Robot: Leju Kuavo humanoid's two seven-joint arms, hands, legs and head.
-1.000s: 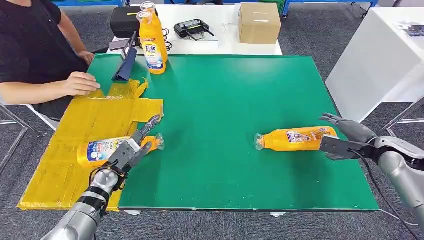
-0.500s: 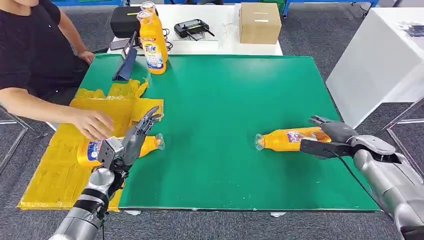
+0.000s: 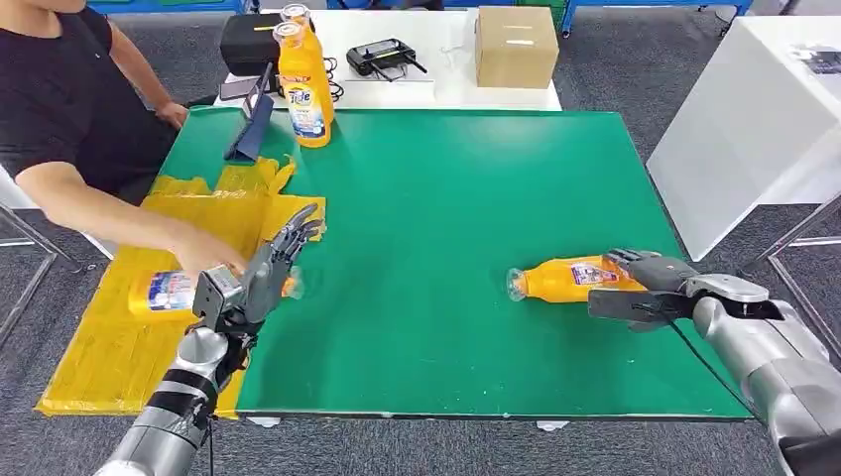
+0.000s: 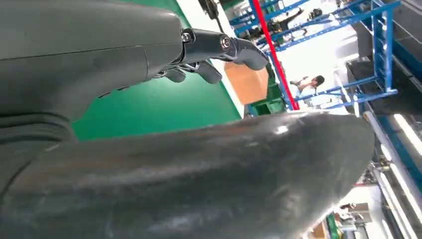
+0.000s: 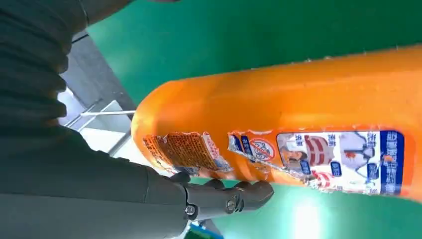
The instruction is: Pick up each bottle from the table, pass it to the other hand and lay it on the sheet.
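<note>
An orange bottle (image 3: 565,279) lies on its side on the green table (image 3: 446,198), cap toward the middle. My right hand (image 3: 645,285) reaches around its base end, fingers over the top and thumb along the near side. In the right wrist view the fingertips (image 5: 239,195) touch the bottle (image 5: 308,109), while a strip of green separates the thumb from it. My left hand (image 3: 256,281) hovers open with spread fingers at the edge of the yellow sheet (image 3: 109,347). A person's hand (image 3: 206,254) holds a second orange bottle (image 3: 159,292) lying on the sheet.
Two orange bottles (image 3: 302,89) stand upright at the table's far left, beside a blue stand (image 3: 253,124). Behind them a white table carries a cardboard box (image 3: 514,45), a black case (image 3: 246,40) and a controller (image 3: 387,55). A white cabinet (image 3: 754,109) stands to the right.
My right hand lowered onto the lying bottle's base. My left hand lifted, open, from over the sheet bottle, and the person reached in and drew that bottle further left.
</note>
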